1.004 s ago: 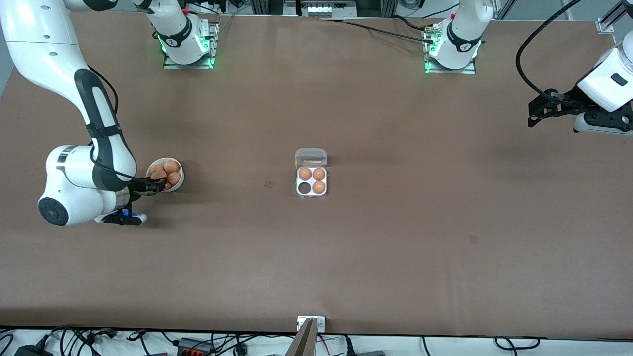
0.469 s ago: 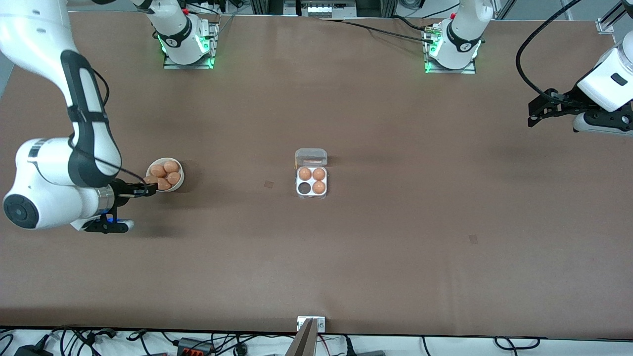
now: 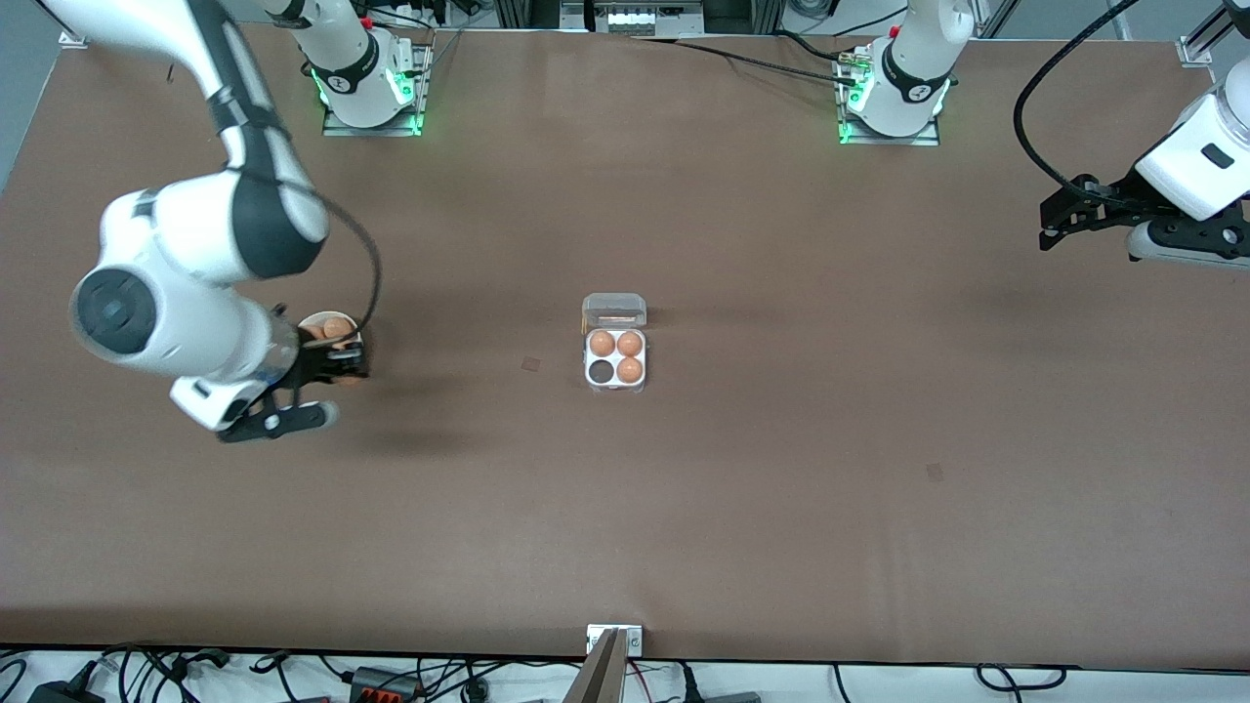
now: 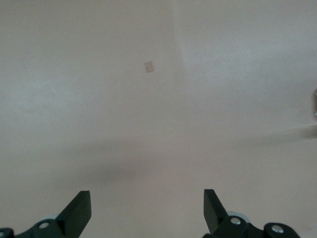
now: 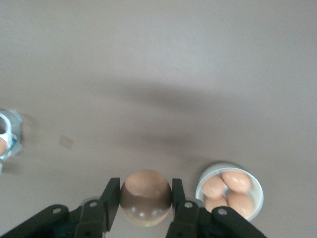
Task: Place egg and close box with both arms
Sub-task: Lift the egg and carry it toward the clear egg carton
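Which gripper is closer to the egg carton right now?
Right. The right gripper, shut on an egg, is over the table beside the bowl, toward the right arm's end from the box. The left gripper waits open, over the left arm's end, farther away.

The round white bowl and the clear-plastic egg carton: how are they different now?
The round white bowl holds loosely piled eggs; the square clear-plastic egg carton seats three eggs in separate cells, one cell empty. The bowl has no lid; the carton's hinged lid stands open. Both rest on the brown table, holding orange-brown eggs.
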Controlling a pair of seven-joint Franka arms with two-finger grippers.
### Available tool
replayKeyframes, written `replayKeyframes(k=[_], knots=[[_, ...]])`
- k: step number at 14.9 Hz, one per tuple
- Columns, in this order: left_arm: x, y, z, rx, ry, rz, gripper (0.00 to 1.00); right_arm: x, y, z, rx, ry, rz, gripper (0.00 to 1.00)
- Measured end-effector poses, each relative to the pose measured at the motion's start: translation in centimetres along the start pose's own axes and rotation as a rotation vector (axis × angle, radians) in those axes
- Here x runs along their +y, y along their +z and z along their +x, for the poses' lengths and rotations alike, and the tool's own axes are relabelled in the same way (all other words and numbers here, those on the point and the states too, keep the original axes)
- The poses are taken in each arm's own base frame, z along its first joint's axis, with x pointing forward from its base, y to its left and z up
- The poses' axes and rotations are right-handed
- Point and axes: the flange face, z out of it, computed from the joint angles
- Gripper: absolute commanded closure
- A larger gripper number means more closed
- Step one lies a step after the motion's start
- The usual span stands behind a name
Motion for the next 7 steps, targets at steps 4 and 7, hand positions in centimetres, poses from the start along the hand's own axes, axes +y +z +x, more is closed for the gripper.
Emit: replayKeyframes(k=[4, 7], knots=[[-0.2, -0.2, 0.0, 0.003, -0.003, 0.0, 0.0, -6.7, 2.9, -2.3, 0.163, -0.098, 0.003, 0.85], [-0.1, -0.1, 0.1, 0.003, -0.003, 0.0, 0.0, -11.5, 4.4, -3.3, 0.224, -0.121, 0.019, 0.85]])
